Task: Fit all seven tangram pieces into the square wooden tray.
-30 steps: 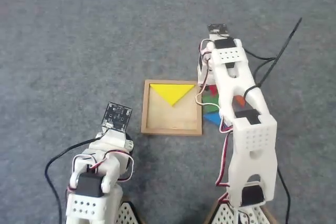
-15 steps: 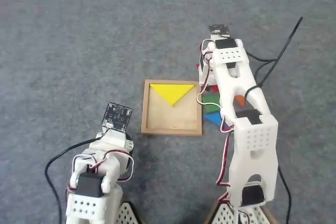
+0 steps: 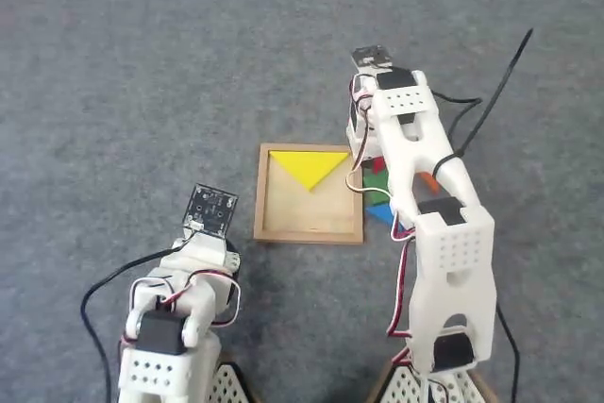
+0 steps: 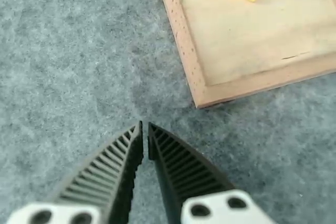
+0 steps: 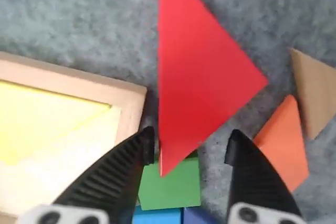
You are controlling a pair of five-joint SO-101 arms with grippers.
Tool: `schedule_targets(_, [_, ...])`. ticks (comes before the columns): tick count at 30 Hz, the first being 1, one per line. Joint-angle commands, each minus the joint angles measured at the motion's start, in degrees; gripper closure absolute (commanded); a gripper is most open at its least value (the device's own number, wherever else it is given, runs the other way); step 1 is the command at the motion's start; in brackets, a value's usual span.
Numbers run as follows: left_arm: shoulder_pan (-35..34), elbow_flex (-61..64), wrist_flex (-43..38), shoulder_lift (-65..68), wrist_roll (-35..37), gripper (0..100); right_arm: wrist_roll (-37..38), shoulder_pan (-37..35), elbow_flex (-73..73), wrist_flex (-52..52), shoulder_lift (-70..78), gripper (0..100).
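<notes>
The square wooden tray (image 3: 261,197) lies mid-table with a yellow triangle (image 3: 309,166) in its far part. My right gripper (image 5: 191,132) is open, one finger on each side of the narrow tip of a red triangle (image 5: 199,72) that lies just outside the tray's rim (image 5: 68,80). A green piece (image 5: 170,184) and a blue piece (image 5: 157,216) lie under the gripper, with an orange piece (image 5: 283,140) and a tan piece (image 5: 315,93) beside it. My left gripper (image 4: 144,127) is shut and empty over the carpet, near a tray corner (image 4: 199,85).
The loose pieces cluster along the tray's right side, partly hidden beneath the right arm (image 3: 415,153); the green piece (image 3: 377,179) and blue piece (image 3: 381,213) peek out there. Grey carpet (image 3: 142,92) spreads to the left and behind the tray.
The right arm has shifted a little to the left, toward the tray's far right corner. The left arm has kept still.
</notes>
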Motion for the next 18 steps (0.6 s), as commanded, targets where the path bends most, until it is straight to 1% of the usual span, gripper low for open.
schedule_targets(1, [-0.2,-0.6,0.2,-1.1,-0.2,98,1.1,-0.2,-4.4,-0.7,-0.6,79.8])
schedule_targets(5, [-0.2,-0.6,0.2,-1.1,-0.2,98,1.2,0.7,-4.4,-3.9,-0.1,81.1])
schedule_targets(7, [-0.2,-0.6,0.2,-1.1,-0.2,98,2.5,1.5,-4.5,-4.9,-0.8,79.3])
schedule_targets(12, [-0.2,-0.6,0.2,-1.1,-0.2,98,7.2,1.5,-6.9,-5.5,-0.5,70.6])
schedule_targets(15, [-0.2,-0.6,0.2,-1.1,-0.2,98,9.0,1.4,-8.8,-6.1,2.5,70.2])
schedule_targets(18, [-0.2,-0.6,0.2,-1.1,-0.2,98,9.1,1.8,-12.4,-6.3,7.0,70.1])
